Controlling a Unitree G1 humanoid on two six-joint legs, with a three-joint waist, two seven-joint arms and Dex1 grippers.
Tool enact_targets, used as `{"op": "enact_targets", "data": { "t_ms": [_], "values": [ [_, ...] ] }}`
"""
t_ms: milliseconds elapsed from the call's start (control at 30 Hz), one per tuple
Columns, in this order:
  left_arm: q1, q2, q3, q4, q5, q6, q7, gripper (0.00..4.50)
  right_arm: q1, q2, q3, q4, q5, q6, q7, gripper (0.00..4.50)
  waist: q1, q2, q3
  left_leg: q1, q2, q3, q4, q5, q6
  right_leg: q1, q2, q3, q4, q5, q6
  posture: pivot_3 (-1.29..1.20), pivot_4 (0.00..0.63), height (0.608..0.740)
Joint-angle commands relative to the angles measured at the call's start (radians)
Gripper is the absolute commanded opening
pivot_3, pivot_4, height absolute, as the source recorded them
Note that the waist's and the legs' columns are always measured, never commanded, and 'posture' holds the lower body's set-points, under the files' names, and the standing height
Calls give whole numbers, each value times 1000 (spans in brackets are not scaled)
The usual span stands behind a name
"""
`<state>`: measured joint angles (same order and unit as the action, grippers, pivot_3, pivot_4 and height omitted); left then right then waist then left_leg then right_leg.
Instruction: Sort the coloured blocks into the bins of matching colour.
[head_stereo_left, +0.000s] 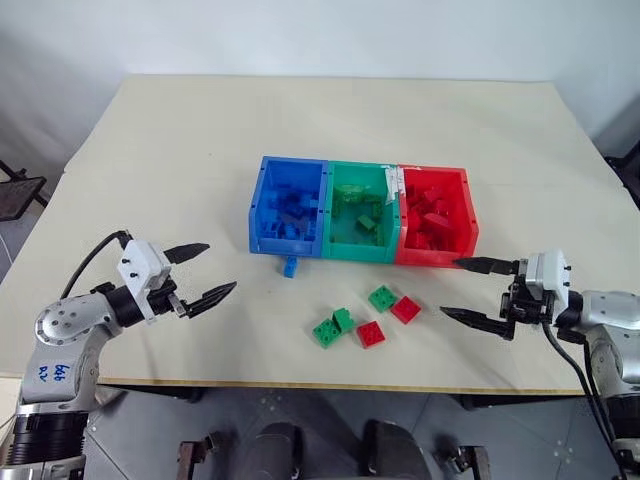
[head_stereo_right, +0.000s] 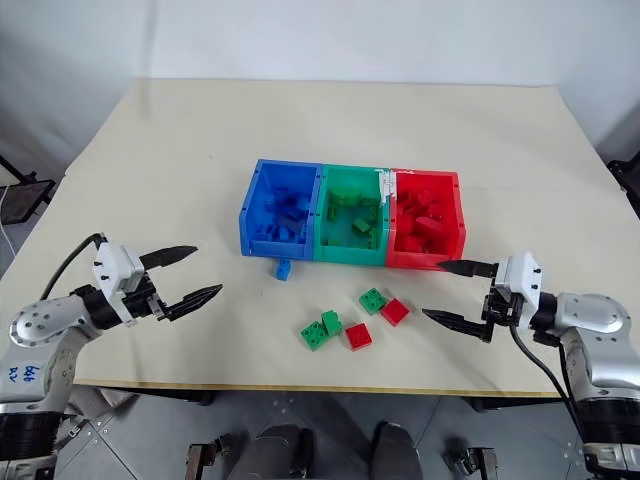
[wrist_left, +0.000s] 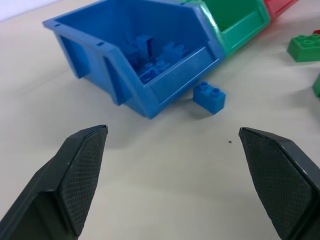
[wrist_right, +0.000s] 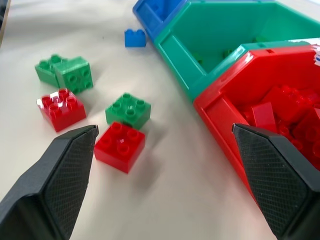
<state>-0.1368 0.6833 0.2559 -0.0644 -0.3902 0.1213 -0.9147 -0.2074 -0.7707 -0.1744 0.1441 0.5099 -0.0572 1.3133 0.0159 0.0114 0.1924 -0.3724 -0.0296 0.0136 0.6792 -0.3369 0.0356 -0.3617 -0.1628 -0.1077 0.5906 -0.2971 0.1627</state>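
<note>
Jaws on left gripper and right gripper: spread wide, empty. Loose blocks lie between them, before the bins. Risk: touching blocks, double pickup.

Bright, even overhead light; soft short shadows on the bench; wrist views sharp, no glare.

3 joined bins mid-table – 6 loose blocks in front
</note>
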Motion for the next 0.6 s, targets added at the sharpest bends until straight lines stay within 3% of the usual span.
{"op": "enact_targets", "data": {
  "t_ms": [33,333,467,600],
  "values": [
    [-14,14,-8,-32,-9,-4,-15,4472,24,-10,-62,-37,28,0,-9,4500,3,0,0,0,0,0,0,0,0,0,0,0,0,0,0,0,150,740],
    [-56,12,-191,-205,-23,45,-133,4472,109,-116,-169,99,-24,-135,89,4500,9,0,0,0,-2,-1,0,-1,1,1,-1,-1,-1,0,0,0,150,740],
    [-52,-9,-240,-256,-46,74,-138,4472,85,-123,-120,128,-41,-149,143,4500,0,0,0,1,0,1,-1,-1,0,1,0,0,-2,0,0,0,150,740],
    [-19,4,-210,-242,-44,67,-136,4472,36,-102,-31,59,-29,-65,165,4500,-12,0,0,2,4,3,0,0,0,1,2,0,-1,0,0,0,150,740]
  ]
}}
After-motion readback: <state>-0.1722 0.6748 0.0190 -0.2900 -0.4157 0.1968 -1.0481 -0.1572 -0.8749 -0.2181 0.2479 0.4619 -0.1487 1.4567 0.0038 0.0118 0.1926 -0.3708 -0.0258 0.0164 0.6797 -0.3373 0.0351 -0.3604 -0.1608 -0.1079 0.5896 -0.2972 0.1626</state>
